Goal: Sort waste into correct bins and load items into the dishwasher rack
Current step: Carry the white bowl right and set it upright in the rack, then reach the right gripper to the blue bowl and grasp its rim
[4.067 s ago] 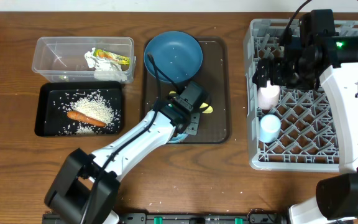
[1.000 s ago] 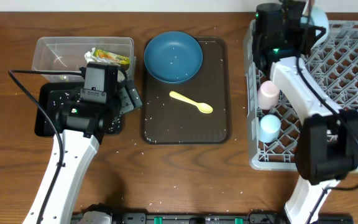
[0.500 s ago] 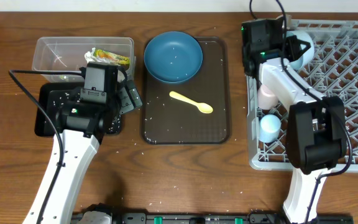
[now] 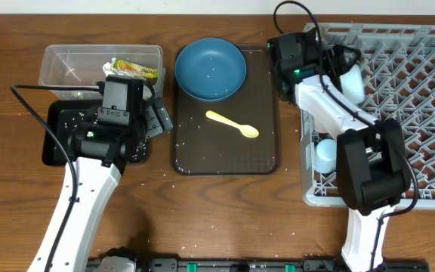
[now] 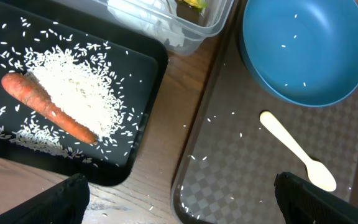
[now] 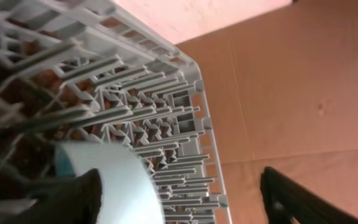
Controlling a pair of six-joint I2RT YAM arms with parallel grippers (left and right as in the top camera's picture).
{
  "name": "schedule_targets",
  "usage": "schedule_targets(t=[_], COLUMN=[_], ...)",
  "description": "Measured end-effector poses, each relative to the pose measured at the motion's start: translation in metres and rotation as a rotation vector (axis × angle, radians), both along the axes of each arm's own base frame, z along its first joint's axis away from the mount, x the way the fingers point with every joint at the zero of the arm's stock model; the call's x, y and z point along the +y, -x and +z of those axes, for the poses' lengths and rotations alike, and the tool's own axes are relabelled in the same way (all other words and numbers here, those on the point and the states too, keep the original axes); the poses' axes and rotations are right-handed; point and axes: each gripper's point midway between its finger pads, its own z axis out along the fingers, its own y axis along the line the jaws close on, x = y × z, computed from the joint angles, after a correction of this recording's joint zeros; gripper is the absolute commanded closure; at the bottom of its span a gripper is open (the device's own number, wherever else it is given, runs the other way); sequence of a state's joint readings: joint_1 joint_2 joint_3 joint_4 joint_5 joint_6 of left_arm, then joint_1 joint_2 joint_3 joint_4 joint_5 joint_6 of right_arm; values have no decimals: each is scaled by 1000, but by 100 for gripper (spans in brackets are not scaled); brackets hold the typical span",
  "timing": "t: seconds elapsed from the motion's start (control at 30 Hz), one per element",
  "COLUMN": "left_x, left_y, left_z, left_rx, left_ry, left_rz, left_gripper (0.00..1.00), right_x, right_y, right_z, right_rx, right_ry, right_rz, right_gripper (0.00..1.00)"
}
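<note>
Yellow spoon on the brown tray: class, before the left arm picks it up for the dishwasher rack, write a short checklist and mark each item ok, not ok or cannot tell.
1. Yellow spoon unobstructed: ok. It lies flat on the brown tray, apart from the blue bowl.
2. Left gripper open: ok. Its fingers are wide apart with nothing between them.
3. Left gripper centred over the spoon: not ok. It sits over the tray's left rim, with the spoon off to one side.
4. Right gripper out of the path: ok. It is at the dishwasher rack.
5. Free space in the rack: ok. Most visible pegs are bare.
</note>
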State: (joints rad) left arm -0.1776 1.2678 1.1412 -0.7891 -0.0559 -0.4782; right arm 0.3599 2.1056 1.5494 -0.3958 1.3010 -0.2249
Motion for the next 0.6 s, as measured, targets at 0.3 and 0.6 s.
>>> schedule_targets(t=[0.3, 0.6], left_x=[0, 0], left_y=[0, 0], left_z=[0, 0], left_rx=[0, 0], left_ry=[0, 0], left_rz=[0, 0], left_gripper=[2, 2], right_x=[36, 74], right_y=[-11, -18], right_z=[-18, 45], right_rx=[34, -124], right_ry=[-136, -532], right_rz=[141, 372], right_gripper=[1, 1])
